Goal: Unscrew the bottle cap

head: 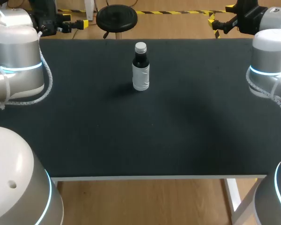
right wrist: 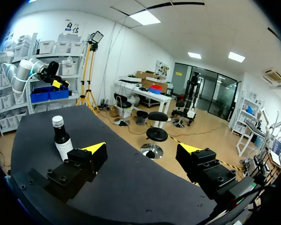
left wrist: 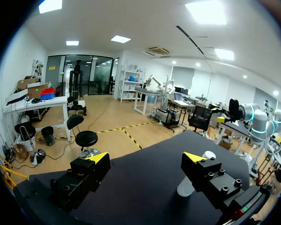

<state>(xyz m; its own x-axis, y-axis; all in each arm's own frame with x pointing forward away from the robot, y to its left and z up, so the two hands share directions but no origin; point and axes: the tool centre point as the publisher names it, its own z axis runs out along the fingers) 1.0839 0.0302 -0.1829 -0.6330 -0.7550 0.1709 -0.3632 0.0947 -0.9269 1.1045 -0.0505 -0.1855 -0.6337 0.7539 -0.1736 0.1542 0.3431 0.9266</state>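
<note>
A small dark bottle (head: 140, 70) with a white label and a silver cap (head: 140, 46) stands upright on the black table (head: 145, 136), towards the far middle. My left gripper (head: 76, 22) hovers open at the far left corner, well apart from the bottle. My right gripper (head: 220, 19) hovers open at the far right corner, also apart. In the left wrist view the open gripper (left wrist: 146, 158) holds nothing, and the bottle (left wrist: 187, 186) shows partly behind one finger. In the right wrist view the bottle (right wrist: 62, 140) stands ahead of one finger of the open, empty gripper (right wrist: 143, 149).
My left arm's silver links (head: 18, 61) overhang the table's left side and my right arm's links (head: 269, 65) the right side. The table's white front edge (head: 154, 177) runs across the near side. Nothing else stands on the black surface.
</note>
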